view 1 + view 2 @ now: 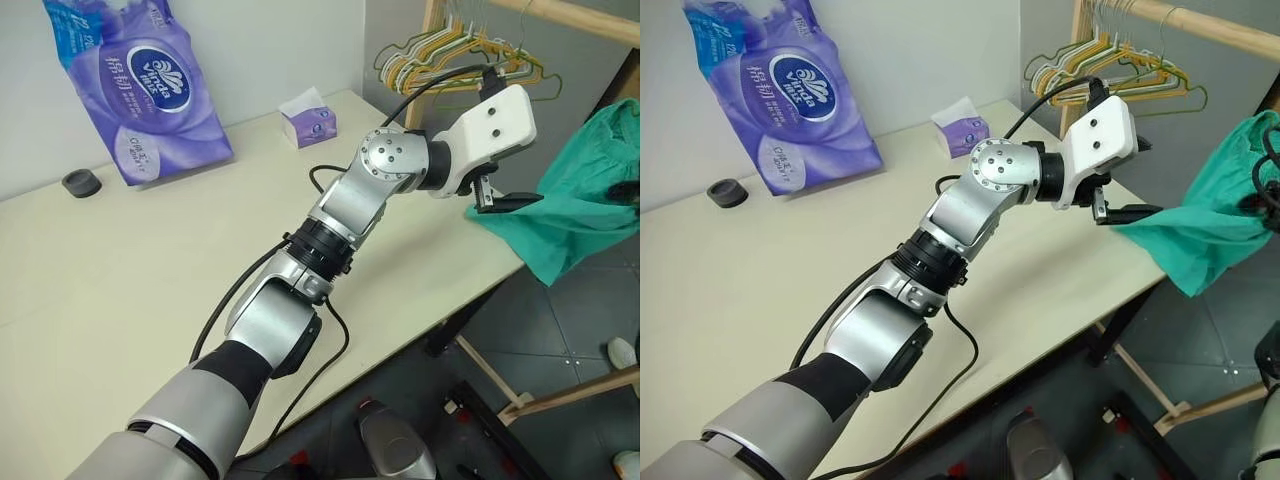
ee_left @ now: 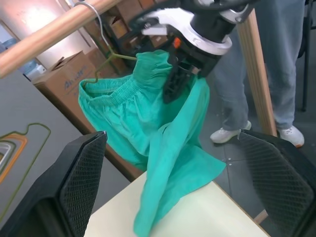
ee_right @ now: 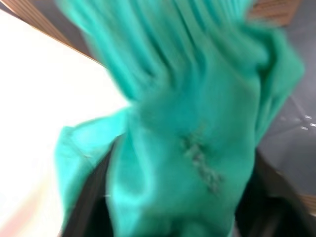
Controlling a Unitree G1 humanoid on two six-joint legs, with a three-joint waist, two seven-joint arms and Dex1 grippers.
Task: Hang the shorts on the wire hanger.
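— So, where do we stand? The shorts [image 2: 148, 128] hang off the table [image 1: 150, 280] edge, waistband up by the wire hanger [image 2: 106, 61] under the wooden rail [image 2: 49, 32]; our left gripper [image 2: 173, 163] is wide open, just short of the cloth.

— And the right gripper [image 2: 175, 79]?

— It's in the cloth; its jaws are opening. We should let go of the waistband now; it's already over the wire.

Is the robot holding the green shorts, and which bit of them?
The left gripper is open and holds nothing. The right gripper is at the shorts' waistband; it is opening to let go.
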